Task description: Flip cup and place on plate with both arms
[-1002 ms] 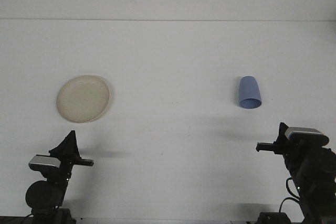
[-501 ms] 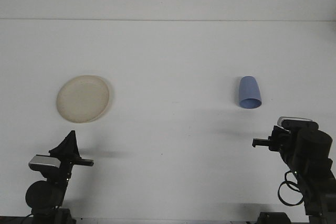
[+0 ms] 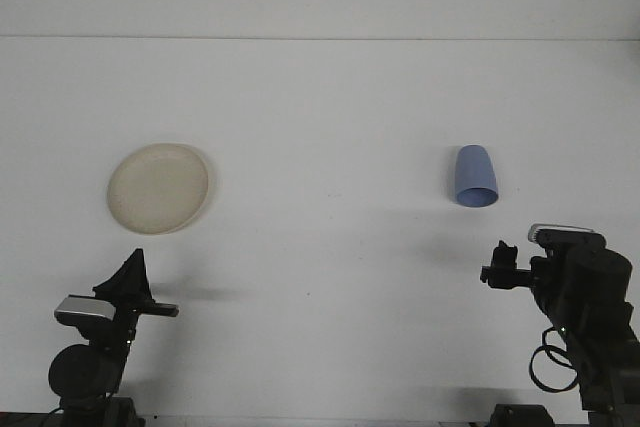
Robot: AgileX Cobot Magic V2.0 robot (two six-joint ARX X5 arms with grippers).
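A blue cup point(image 3: 475, 176) rests on the white table at the right; it appears to lie on its side with its wider end toward me. A cream plate point(image 3: 159, 187) lies flat on the left side. My right gripper point(image 3: 497, 267) hovers low near the front right, a short way in front of the cup and apart from it. At the front left, my left gripper point(image 3: 131, 282) stays below the plate without touching it. Neither holds anything that I can see.
The white table point(image 3: 320, 127) runs back to a pale wall. Both arm bases sit at the near edge, left point(image 3: 88, 372) and right point(image 3: 590, 337).
The right arm has swung forward and turned its wrist, so its gripper now sits slightly higher and closer to the cup. The left arm, cup and plate have not moved.
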